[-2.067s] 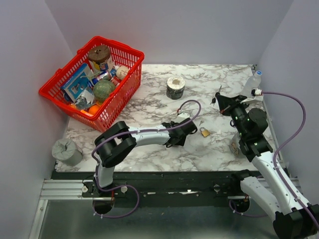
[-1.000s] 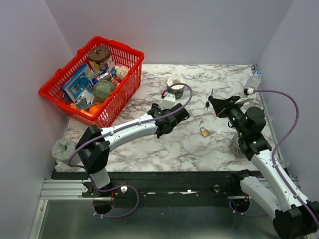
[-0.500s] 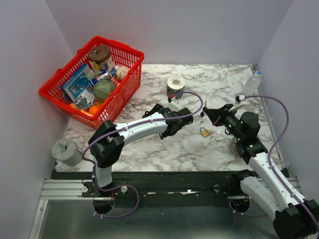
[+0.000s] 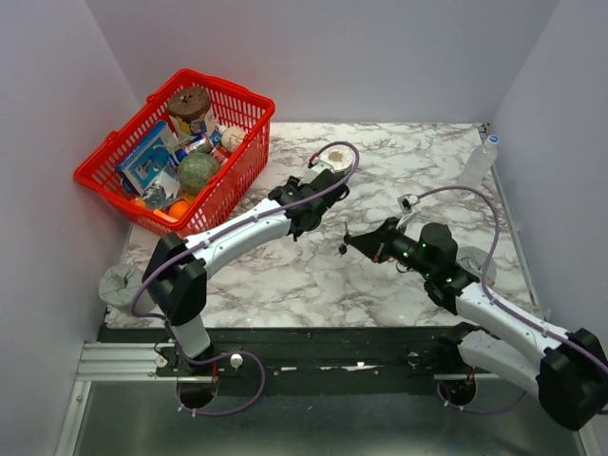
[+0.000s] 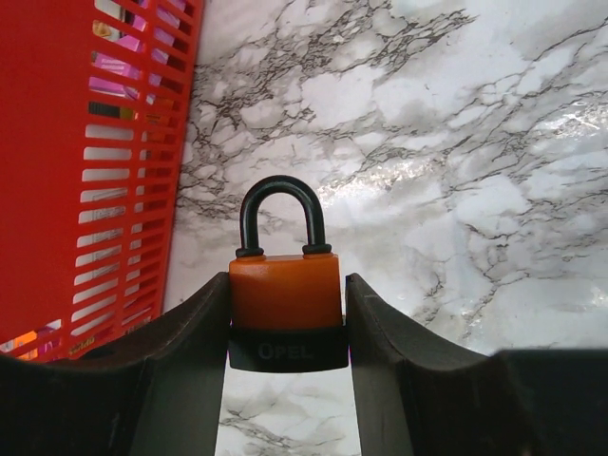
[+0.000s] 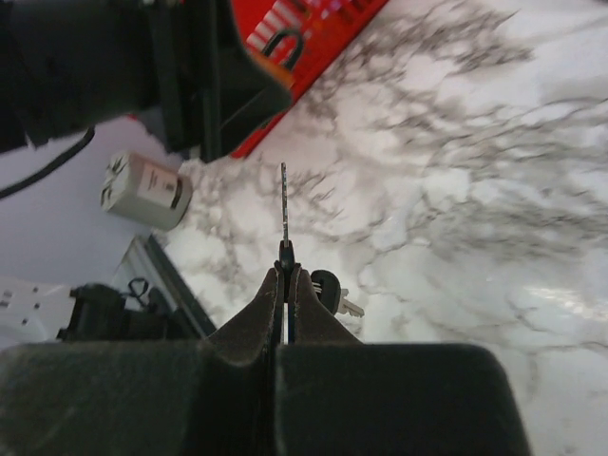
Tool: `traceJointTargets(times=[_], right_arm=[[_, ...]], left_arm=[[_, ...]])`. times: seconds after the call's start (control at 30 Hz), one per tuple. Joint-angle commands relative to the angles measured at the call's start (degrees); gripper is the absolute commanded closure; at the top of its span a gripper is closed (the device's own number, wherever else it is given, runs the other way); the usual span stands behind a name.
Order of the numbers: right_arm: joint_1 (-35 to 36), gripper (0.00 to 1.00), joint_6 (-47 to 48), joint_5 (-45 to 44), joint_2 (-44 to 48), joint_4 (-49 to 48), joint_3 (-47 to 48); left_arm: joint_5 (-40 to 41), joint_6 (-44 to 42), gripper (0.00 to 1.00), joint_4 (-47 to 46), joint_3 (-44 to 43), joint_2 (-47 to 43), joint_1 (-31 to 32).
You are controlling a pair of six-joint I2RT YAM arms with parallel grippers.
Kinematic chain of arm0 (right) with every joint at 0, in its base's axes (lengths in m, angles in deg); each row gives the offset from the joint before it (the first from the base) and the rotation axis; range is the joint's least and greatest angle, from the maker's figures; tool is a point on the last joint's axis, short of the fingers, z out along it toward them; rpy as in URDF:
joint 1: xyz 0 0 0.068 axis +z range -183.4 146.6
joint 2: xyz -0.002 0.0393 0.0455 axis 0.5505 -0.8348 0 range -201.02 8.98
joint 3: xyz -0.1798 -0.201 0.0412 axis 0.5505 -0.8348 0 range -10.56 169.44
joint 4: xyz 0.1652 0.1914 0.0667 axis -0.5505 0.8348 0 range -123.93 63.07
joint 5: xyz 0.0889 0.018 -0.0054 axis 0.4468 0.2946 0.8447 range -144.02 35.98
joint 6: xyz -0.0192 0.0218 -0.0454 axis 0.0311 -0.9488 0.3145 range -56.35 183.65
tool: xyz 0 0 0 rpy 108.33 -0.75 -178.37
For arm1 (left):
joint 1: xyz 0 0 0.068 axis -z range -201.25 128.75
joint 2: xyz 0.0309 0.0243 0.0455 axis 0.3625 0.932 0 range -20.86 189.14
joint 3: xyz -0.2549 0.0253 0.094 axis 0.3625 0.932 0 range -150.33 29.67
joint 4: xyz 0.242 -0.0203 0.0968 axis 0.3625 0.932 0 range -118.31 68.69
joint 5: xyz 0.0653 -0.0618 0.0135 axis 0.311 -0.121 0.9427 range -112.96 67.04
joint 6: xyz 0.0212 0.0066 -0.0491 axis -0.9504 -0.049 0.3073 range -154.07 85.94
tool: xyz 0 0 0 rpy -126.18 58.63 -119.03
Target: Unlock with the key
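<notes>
Grip check: your left gripper (image 5: pixel 288 328) has the orange-and-black padlock (image 5: pixel 285 285) squeezed between its fingers. It sits low in the centre of the left wrist view, shackle toward the top, with the red basket (image 5: pixel 57 190) along the left edge. Your right gripper (image 6: pixel 283 277) is clamped tight on the key (image 6: pixel 283 204), thin blade poking straight toward the upper middle of its view. Overhead, that key sits just right of centre, over the marble table (image 4: pixel 399 161), near the left gripper but not touching it.

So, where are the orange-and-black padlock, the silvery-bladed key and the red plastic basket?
orange-and-black padlock (image 5: pixel 285 290): left wrist view, orange body.
silvery-bladed key (image 6: pixel 283 204): right wrist view, blade.
red plastic basket (image 4: pixel 231 86): top view, far rim.
</notes>
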Motion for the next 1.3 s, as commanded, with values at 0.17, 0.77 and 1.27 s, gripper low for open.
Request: traceJointTargets(times=[0.17, 0.77, 1.27], right_arm=[[10.03, 0.99, -6.89, -0.24, -13.58, -13.46, 2.72], [14.69, 0.99, -18.05, 1.26, -38.65, -39.12, 9.93], [14.69, 0.99, -22.27, -1.47, -44.2, -41.06, 11.51]], left_arm=[[-7.01, -4.72, 0.97, -7.35, 0.2, -2.96, -2.19], [-9.73, -3.85, 0.98, -12.97, 6.45, -5.6, -3.07], [-11.05, -3.41, 0.99, -13.94, 7.5, -6.3, -3.07]])
